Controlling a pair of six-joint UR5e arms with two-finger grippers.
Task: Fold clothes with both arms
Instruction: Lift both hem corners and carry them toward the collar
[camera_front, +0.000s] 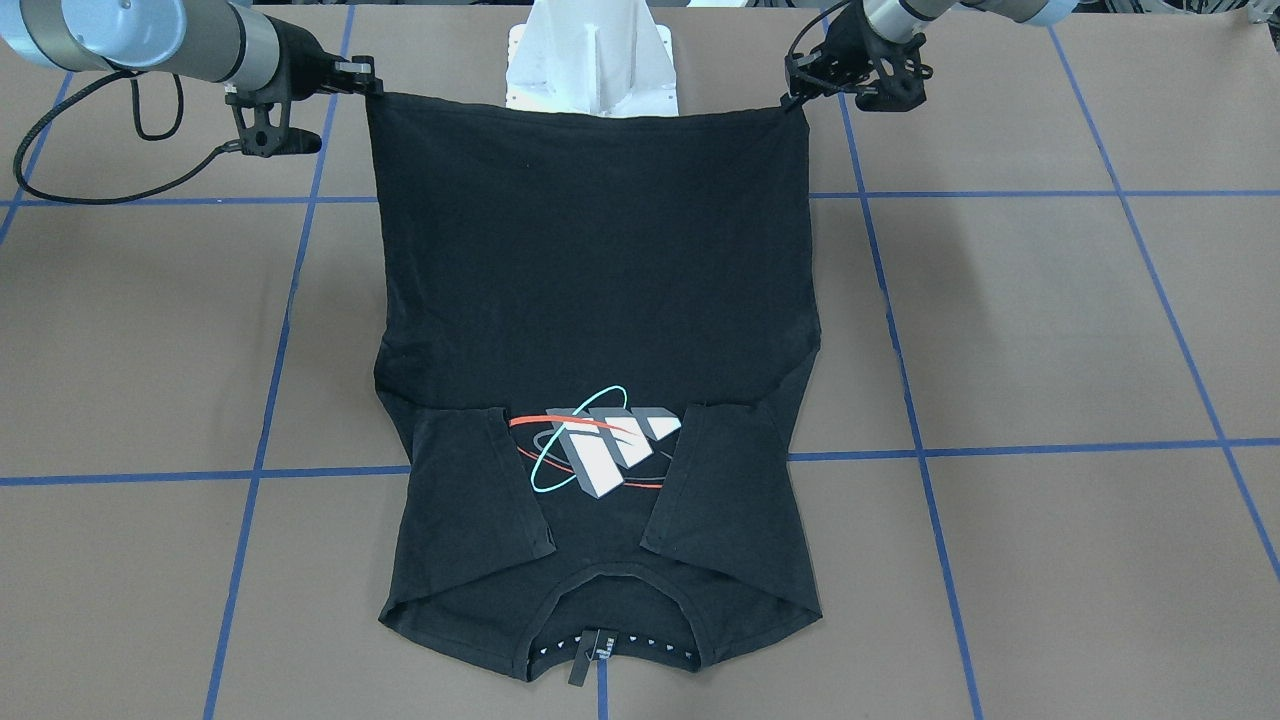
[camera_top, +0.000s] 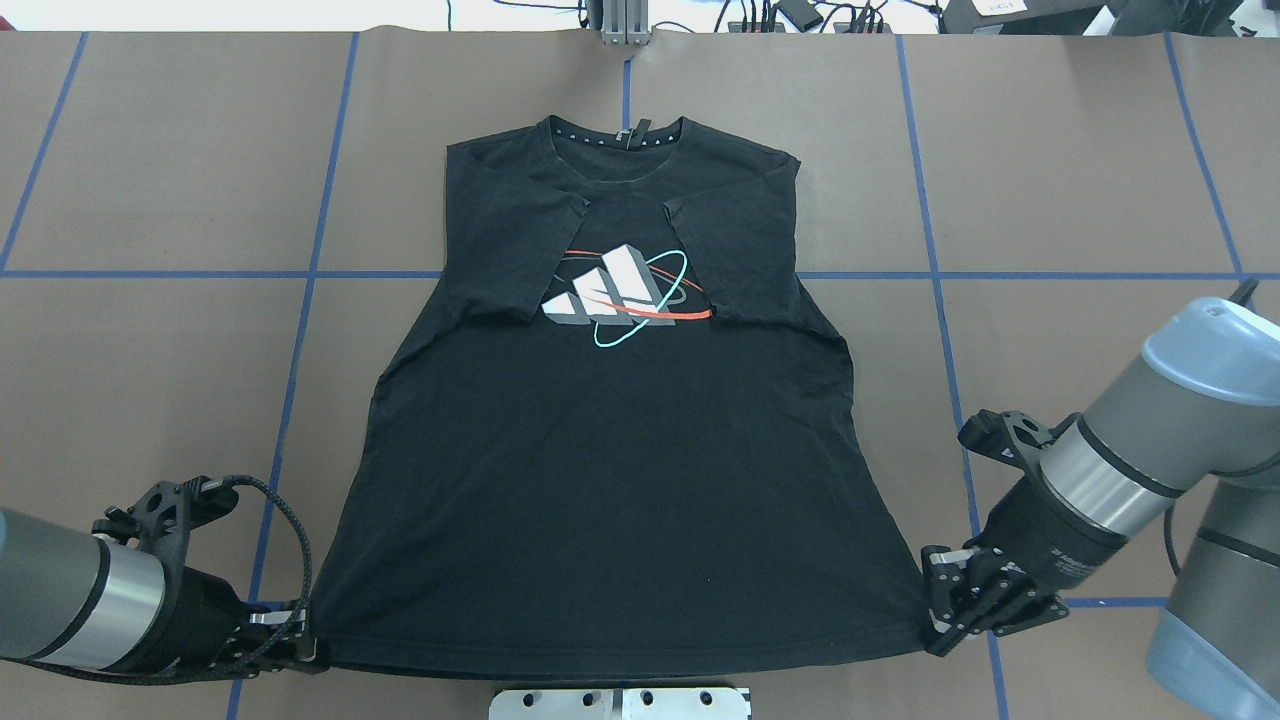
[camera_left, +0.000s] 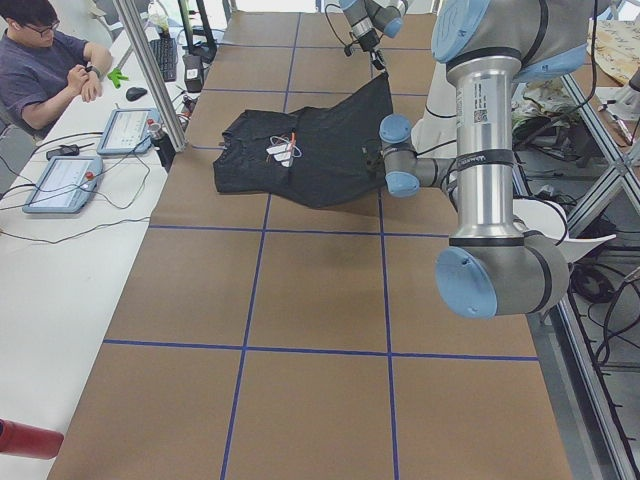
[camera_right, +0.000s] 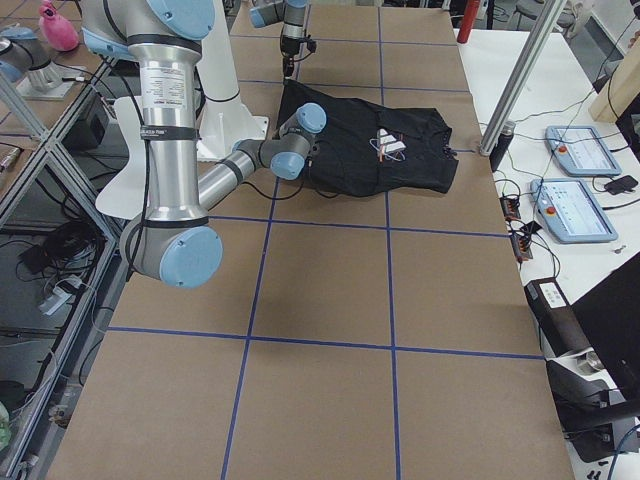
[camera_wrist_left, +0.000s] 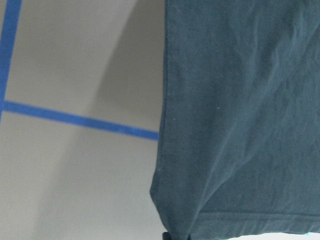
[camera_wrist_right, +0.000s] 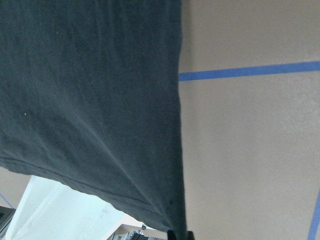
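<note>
The black T-shirt (camera_top: 610, 440) lies logo up on the table with both sleeves folded in over the chest and its collar (camera_top: 620, 135) at the far side. My left gripper (camera_top: 300, 645) is shut on the hem's left corner and my right gripper (camera_top: 935, 620) is shut on the hem's right corner. Both corners hang above the table with the hem stretched taut between them. In the front-facing view the left gripper (camera_front: 800, 95) is at the right and the right gripper (camera_front: 365, 85) at the left. Each wrist view shows a pinched corner of the T-shirt (camera_wrist_left: 235, 125) (camera_wrist_right: 90, 100) over the brown table.
The brown table (camera_top: 1080, 200) carries a grid of blue tape lines. The white base plate (camera_front: 592, 60) stands just behind the raised hem. A person (camera_left: 45, 60) sits at a side bench with tablets (camera_left: 62, 182) and cables past the table's far edge.
</note>
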